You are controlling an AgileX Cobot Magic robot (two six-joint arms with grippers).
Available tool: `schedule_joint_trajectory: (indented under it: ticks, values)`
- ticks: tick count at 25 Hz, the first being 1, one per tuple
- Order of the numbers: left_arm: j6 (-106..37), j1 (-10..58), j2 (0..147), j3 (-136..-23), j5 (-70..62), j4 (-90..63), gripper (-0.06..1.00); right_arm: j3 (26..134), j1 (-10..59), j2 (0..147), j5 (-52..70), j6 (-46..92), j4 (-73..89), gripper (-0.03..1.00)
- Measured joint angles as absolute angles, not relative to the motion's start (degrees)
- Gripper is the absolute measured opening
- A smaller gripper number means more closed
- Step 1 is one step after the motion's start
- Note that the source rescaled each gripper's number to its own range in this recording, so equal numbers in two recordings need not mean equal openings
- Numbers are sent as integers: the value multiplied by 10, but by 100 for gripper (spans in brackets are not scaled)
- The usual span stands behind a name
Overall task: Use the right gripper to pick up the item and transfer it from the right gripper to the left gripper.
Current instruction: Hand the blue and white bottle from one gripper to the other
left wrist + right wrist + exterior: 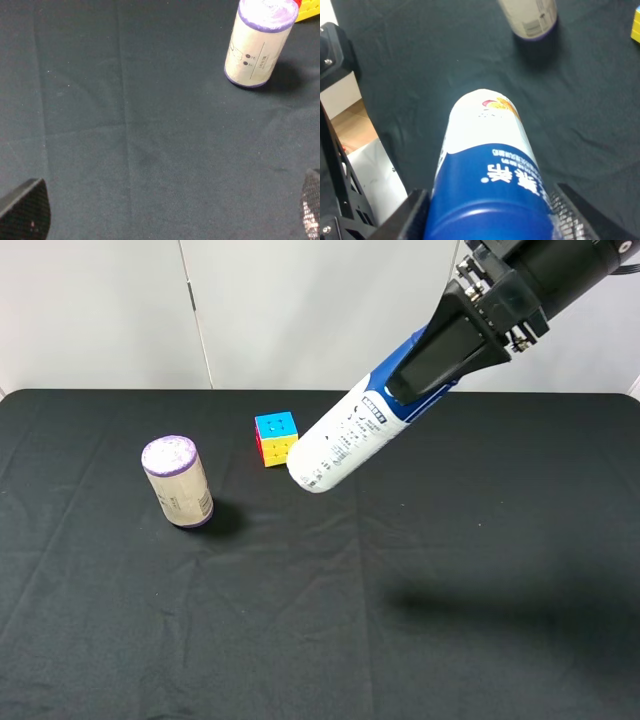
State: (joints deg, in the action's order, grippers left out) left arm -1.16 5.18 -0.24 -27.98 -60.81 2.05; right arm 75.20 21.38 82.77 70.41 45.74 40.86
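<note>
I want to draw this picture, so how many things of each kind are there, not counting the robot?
white and blue bottle: 1
purple-topped canister: 1
colourful puzzle cube: 1
Total: 3

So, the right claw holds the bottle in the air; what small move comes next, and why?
Probably raise the open left claw toward the free white end of the bottle: the right claw grips it near the cap, tilted above the table, while the left looks down at cloth.
</note>
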Motion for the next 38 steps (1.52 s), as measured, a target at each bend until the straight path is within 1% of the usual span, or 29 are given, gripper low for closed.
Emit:
schedule_joint_trajectory:
  ticks: [9, 17, 22, 23, 27, 31, 38]
  values:
    - [-12, 52, -2, -280, -608, 20, 100, 752, 214, 828, 704, 518, 426, 0]
    - [-33, 52, 5, -296, -608, 16, 99, 752, 214, 828, 704, 526, 427, 0]
    - [-88, 52, 94, -345, -609, 0, 99, 752, 214, 828, 704, 526, 428, 0]
    - [-88, 52, 94, -345, -609, 0, 99, 752, 214, 828, 704, 526, 428, 0]
    - [-140, 53, 185, -386, -607, -7, 98, 752, 214, 828, 704, 526, 430, 0]
    - [-171, 98, 253, -407, -570, -22, 98, 752, 214, 828, 704, 526, 431, 0]
    - [-181, 227, 362, -440, -532, 0, 97, 752, 214, 828, 704, 519, 431, 0]
